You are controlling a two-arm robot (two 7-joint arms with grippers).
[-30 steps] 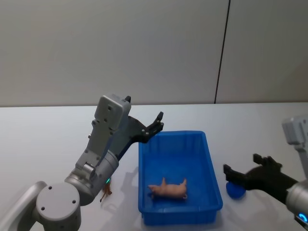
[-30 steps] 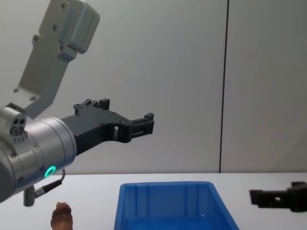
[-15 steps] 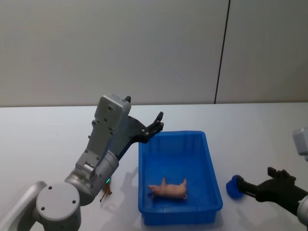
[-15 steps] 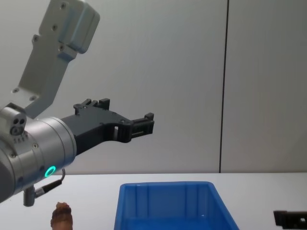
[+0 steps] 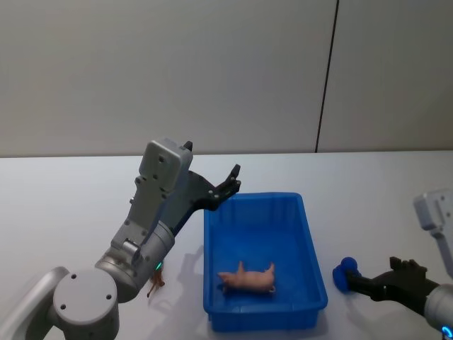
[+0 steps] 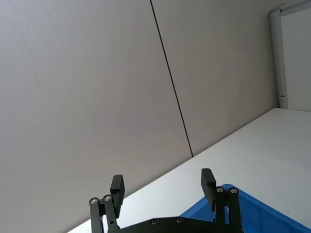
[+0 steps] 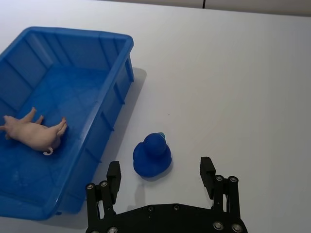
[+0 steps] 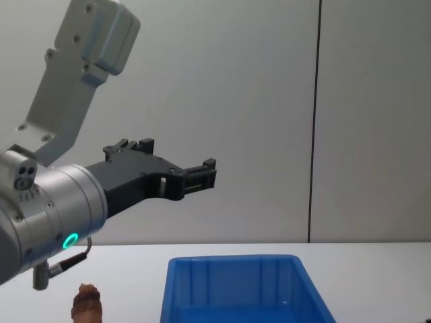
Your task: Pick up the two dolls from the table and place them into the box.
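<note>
1. The right gripper point(image 7: 160, 167) holds its fingers spread wide, low over the table point(image 5: 64, 198). The round blue doll point(image 7: 152, 155) sits at the mouth of the gap, touching neither finger.
2. The doll stands on the table just beside the blue box point(image 5: 304, 212), outside its right wall.
3. The pink pig point(image 5: 248, 278) lies on its side in the box.
4. The left gripper point(image 5: 232, 180) hangs open, raised by the box's far left corner.
5. A reddish-brown figure point(image 5: 156, 283) stands on the table left of the box.
6. A grey wall with a dark vertical seam point(image 5: 327, 78) is behind.
</note>
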